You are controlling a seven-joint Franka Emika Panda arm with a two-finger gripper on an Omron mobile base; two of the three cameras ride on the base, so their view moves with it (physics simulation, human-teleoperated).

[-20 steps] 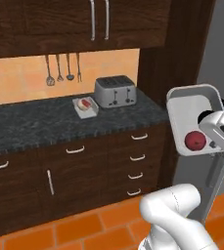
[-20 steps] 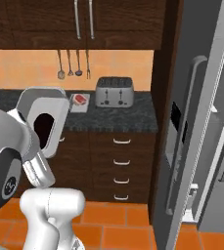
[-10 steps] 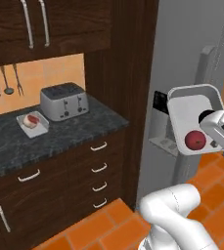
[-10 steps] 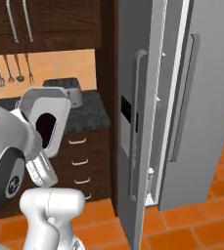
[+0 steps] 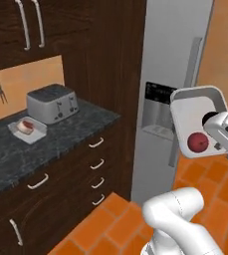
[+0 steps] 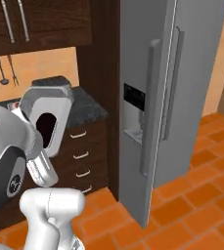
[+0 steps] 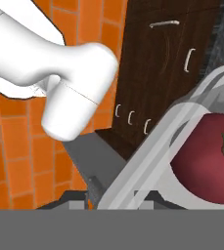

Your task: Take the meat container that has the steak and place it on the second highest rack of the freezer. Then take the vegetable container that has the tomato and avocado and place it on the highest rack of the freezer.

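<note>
My gripper is shut on the rim of a clear vegetable container, held upright beside the arm. The dark-red tomato lies inside it, filling the right of the hand view as the tomato. In the right base view, a blackish lump, the avocado, shows through the container. The steak sits in a second clear container on the dark counter at left. The grey freezer stands ahead with its doors hiding the racks; the freezer also shows here.
A silver toaster stands on the counter behind the steak container. Dark wood drawers run below, wall cabinets above. A tall wood panel separates counter and freezer. Orange tiles cover the floor.
The whole picture has shifted left: the base has moved, so the freezer now fills the middle and the counter sits at the left. The container stays in my gripper.
</note>
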